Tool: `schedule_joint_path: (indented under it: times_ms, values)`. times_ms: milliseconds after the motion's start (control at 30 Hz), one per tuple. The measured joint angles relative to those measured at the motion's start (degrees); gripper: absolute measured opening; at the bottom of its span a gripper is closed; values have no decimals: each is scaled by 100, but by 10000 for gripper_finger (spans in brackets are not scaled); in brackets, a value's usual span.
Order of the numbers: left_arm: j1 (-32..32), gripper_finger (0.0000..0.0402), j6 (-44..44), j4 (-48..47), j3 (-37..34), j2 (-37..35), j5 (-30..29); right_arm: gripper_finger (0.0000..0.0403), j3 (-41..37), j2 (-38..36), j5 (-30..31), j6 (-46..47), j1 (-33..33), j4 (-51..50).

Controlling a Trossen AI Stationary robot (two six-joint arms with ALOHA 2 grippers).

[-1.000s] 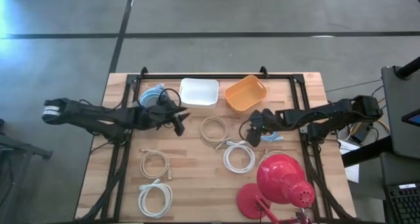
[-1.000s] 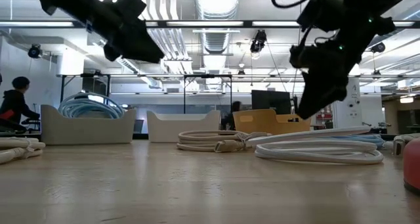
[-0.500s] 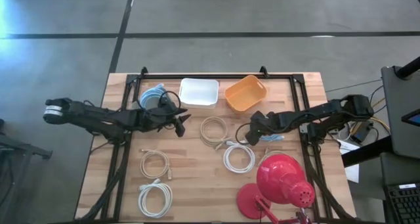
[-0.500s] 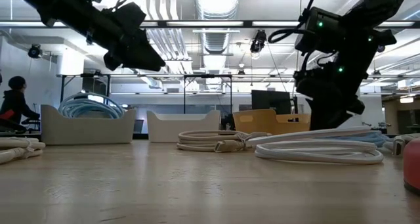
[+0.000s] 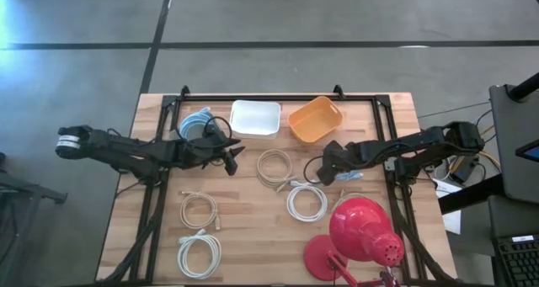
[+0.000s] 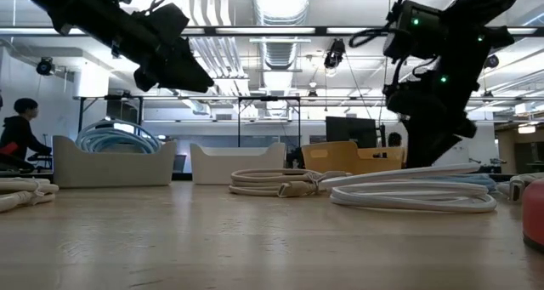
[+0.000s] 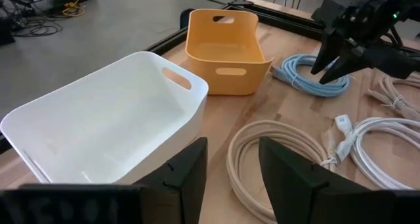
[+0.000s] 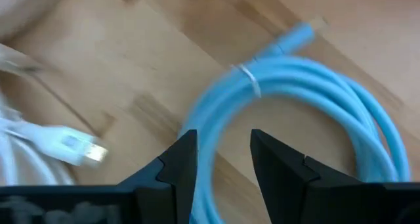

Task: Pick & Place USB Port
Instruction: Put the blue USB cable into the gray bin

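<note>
As you scan from the frame's left, your left gripper (image 5: 237, 155) hangs with fingers apart and empty, just below a grey bin (image 5: 195, 124) holding a blue cable coil. Next right, the white tub (image 5: 255, 119) and the orange tub (image 5: 315, 119) show nothing inside. Right of centre, your right gripper (image 5: 322, 172) sits low, fingers parted astride a blue cable (image 8: 315, 112) lying on the table (image 5: 253, 236), not clamped.

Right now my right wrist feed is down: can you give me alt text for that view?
The right gripper hangs with open fingers directly over a coiled light-blue cable lying on the wooden table, not yet gripping it. A white cable's USB plug lies off to one side.
</note>
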State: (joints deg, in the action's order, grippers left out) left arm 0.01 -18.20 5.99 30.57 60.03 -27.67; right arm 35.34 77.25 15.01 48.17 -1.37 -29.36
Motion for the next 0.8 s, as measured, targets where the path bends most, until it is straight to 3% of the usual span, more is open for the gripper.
schedule_joint_path:
  times_ms: [367, 800]
  values:
    - [0, 153, -2, -2, 0, -2, -2, 136, -38, 367, -21, 132, 0, -69]
    - [0, 154, -2, -2, 0, -2, -2, 131, 19, -122, -155, 162, 2, -9]
